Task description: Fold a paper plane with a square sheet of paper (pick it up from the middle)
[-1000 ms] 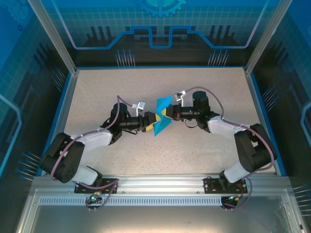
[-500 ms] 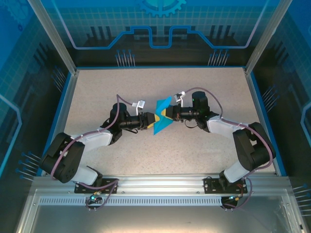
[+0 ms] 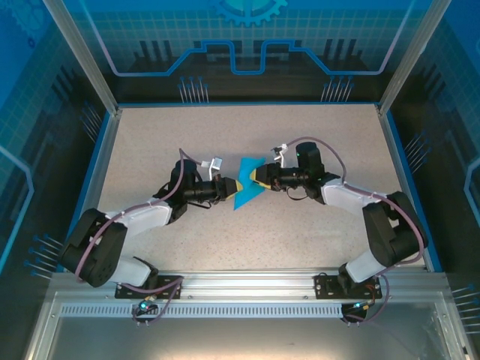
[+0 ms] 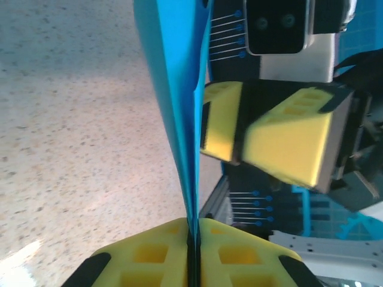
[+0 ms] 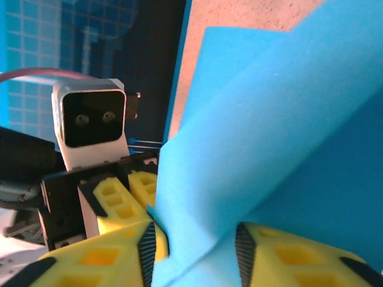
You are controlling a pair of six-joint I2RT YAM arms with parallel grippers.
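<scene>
Teal paper [image 4: 173, 72], pinched in left tool [image 4: 192, 230]; right tool [image 5: 196, 242] jaws apart around it

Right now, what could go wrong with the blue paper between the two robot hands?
Only the left gripper pinches the paper, by a thin edge, so it might slip or droop. The right gripper has its jaws apart around the paper; if it backs off, it might catch the paper and spoil the fold.
</scene>
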